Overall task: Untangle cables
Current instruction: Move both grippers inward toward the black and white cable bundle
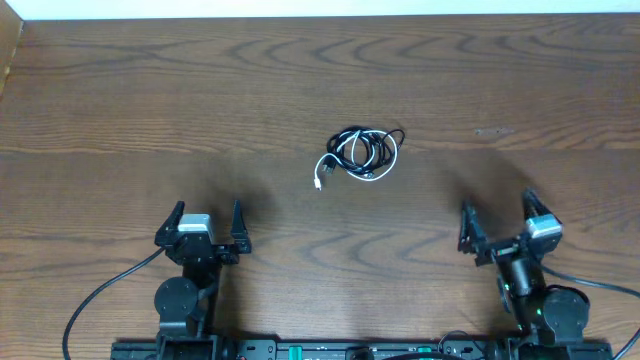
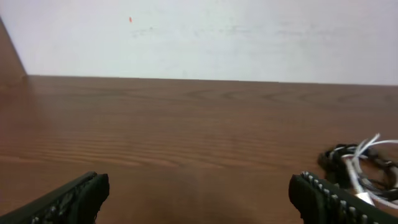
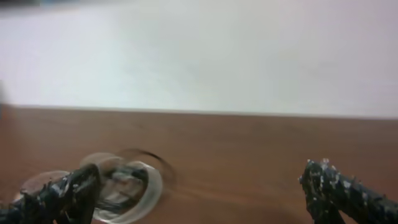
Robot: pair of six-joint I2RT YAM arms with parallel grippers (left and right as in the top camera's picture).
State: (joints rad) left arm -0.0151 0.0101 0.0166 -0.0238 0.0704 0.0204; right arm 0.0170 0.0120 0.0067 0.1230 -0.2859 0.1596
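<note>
**Two open grippers wait short of a tangled knot of cables**

A small bundle of cables (image 1: 358,153) lies on a brown wooden table (image 1: 150,100). Thin black and white cords are looped through each other, and one white plug end (image 1: 319,183) trails out toward the left arm. How many black cords are in the knot is too small to tell.

The left gripper (image 1: 208,212) hovers with its jaws wide apart and nothing between them. The bundle sits ahead of it, off beyond its right finger. The right gripper (image 1: 497,205) is likewise spread and empty, with the bundle ahead beyond its left finger. Neither touches the cords.

The untangling looks not yet begun; this appears to be the approach step. The next move likely calls for one gripper to pin the loops while the other takes the free white end.

No container is in view.
</note>
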